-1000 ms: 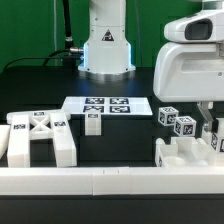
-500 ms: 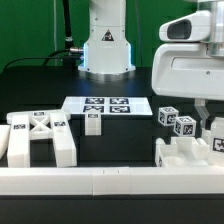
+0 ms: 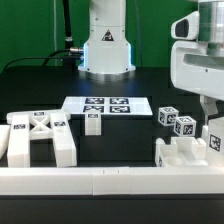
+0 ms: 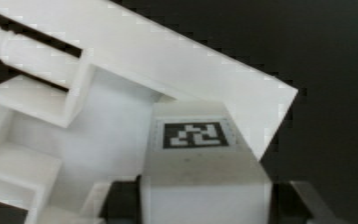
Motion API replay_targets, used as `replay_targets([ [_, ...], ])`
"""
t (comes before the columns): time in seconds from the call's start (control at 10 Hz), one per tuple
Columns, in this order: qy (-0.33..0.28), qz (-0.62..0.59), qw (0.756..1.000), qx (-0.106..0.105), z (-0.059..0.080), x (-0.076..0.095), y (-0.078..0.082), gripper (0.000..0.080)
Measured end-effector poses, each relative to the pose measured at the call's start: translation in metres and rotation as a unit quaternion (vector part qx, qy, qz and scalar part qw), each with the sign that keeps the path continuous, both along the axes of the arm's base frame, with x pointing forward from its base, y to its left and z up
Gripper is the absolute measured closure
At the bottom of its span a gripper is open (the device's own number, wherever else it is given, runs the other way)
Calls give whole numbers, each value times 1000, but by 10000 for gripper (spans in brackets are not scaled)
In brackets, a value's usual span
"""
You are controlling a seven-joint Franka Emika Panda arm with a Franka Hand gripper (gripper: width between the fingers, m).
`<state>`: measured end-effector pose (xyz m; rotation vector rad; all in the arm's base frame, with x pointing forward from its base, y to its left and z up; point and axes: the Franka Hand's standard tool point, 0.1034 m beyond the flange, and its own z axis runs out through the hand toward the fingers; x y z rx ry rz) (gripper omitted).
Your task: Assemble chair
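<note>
Chair part (image 3: 215, 142) is clamped by the end effector (image 4: 202, 198). The arm (image 3: 197, 50) has not been shifted since earlier.

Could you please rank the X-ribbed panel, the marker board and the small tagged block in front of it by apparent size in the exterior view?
1. X-ribbed panel: looks largest, but it sits nearer the camera, so its lead is unsure.
2. marker board.
3. small tagged block: clearly smallest.

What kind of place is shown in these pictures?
Probably a robotics lab bench: a robot arm base on a black table, a marker board, and white chair parts carrying square tags.
</note>
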<state>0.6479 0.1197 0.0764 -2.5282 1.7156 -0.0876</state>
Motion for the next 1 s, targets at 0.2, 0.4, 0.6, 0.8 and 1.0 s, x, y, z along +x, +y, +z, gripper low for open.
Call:
replay_targets([
  [0.2,1,-28,1000,3,0,0,0,512],
  [0.4,-2,18,1000,-1,1,1,-1,352],
  [0.6,-5,129,991,-15,1,-1,5,199],
  [0.8,-10,231,973,-25,1,0,6,161],
  [1.0,-14,309,950,-33,2,1,3,152],
])
